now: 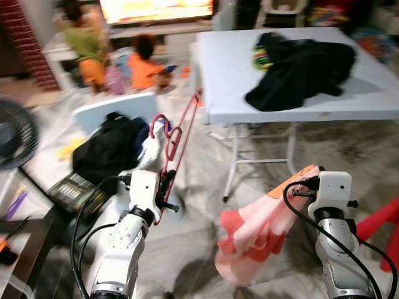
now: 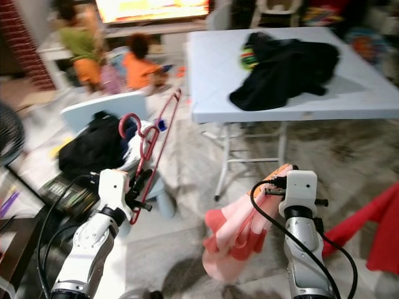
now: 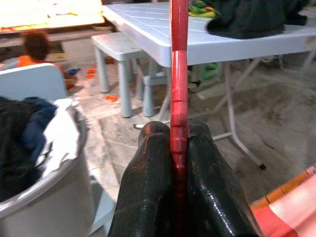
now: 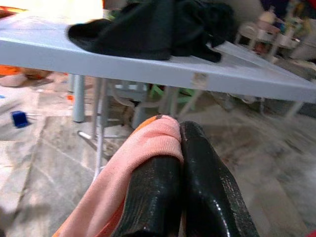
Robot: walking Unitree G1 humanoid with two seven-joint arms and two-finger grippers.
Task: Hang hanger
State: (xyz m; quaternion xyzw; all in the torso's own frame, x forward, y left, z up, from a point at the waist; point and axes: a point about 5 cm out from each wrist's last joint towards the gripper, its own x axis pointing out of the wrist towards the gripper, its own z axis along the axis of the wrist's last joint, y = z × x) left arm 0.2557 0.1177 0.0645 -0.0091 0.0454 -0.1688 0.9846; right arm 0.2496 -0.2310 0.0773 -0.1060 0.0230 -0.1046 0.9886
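Your left gripper (image 3: 178,163) was pinched tight on the red hanger (image 1: 177,140), which stuck up and away from its fingers. Your right gripper (image 4: 175,148) was squeezed shut on a pink cloth (image 1: 259,230) that hung down below it. Past both grippers stood a white table (image 1: 224,81) with dark clothes (image 1: 302,68) piled on top. Left of the hanger sat a basket (image 3: 47,185) of clothes.

A heap of clothes (image 1: 302,68) is laid on the table (image 1: 230,81) at upper right; a laundry basket (image 1: 109,149) is placed at left.
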